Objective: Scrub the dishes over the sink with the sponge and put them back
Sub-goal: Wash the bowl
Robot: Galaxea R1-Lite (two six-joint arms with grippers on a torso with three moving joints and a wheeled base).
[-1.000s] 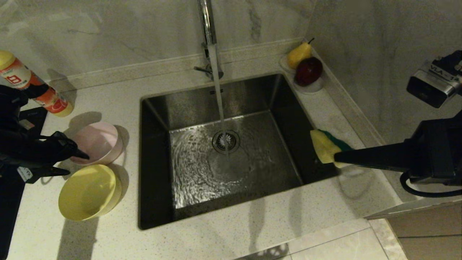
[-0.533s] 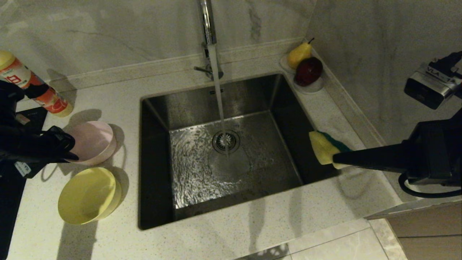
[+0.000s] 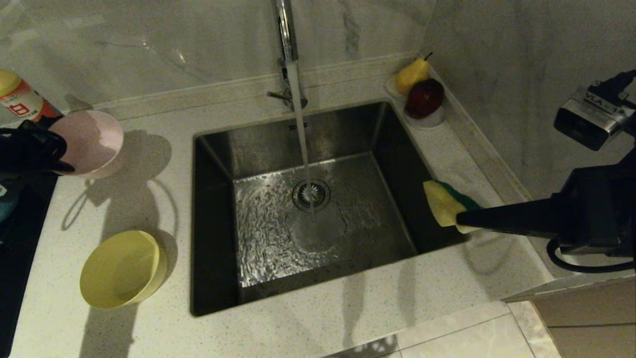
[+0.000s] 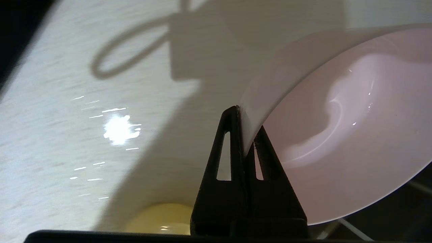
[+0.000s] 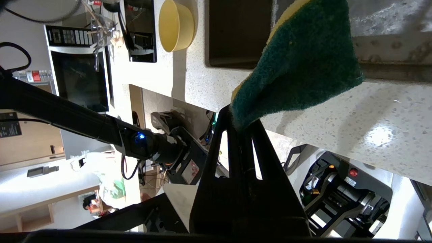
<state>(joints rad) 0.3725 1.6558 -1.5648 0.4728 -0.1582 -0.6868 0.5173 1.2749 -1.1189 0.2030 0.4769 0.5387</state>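
My left gripper (image 3: 67, 168) (image 4: 243, 133) is shut on the rim of the pale pink bowl (image 3: 89, 141) (image 4: 341, 128), which hangs tilted above the counter at the far left. The yellow bowl (image 3: 121, 268) (image 5: 175, 25) sits on the counter left of the sink (image 3: 218, 238). My right gripper (image 3: 459, 219) (image 5: 240, 125) is shut on a corner of the sponge (image 3: 446, 203) (image 5: 300, 64), held over the sink's right rim. Water runs from the faucet (image 3: 284, 30) onto the drain strainer (image 3: 311, 194). A teal-blue bowl is partly in view at the far left edge.
A white dish (image 3: 433, 119) with a pear (image 3: 411, 74) and a dark red apple (image 3: 425, 97) stands at the back right corner. A detergent bottle (image 3: 17, 102) stands behind my left gripper. A black cooktop (image 3: 20, 233) borders the counter's left edge.
My left gripper shut on the pink bowl's rim and lifted it off the counter, up and toward the back left. The right gripper and sponge stayed put.
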